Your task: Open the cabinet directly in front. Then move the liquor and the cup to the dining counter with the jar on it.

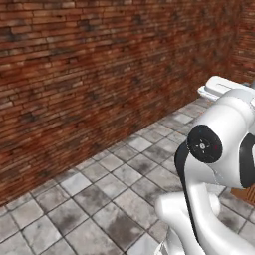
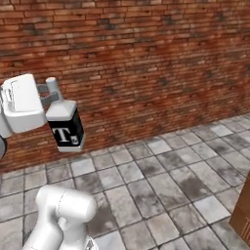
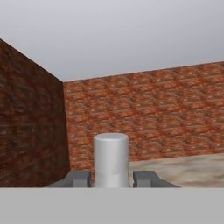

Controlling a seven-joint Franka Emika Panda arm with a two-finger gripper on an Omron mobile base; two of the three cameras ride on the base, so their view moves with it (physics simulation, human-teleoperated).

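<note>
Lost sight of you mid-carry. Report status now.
Gripper shut on liquor at the neck, bottle upright, held off the floor. Brick wall ahead, tiled floor below. Nothing in the way.

White glossy arm [image 1: 219, 149], dark joints (round cap).

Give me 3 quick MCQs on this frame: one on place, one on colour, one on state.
1. Where is the liquor?
A. on the floor
B. up in the air at the tool
C. against the wall

2. What colour is its label?
A. black with a white mark
B. green
C. red

3. What is the tool doing?
A. open, nothing in it
B. shut on the liquor's neck
C. resting on the tiles

Key: B, the bottle hangs clear of the tiled floor; A, seen in the right base view; B, fingers flank the cap.
</note>
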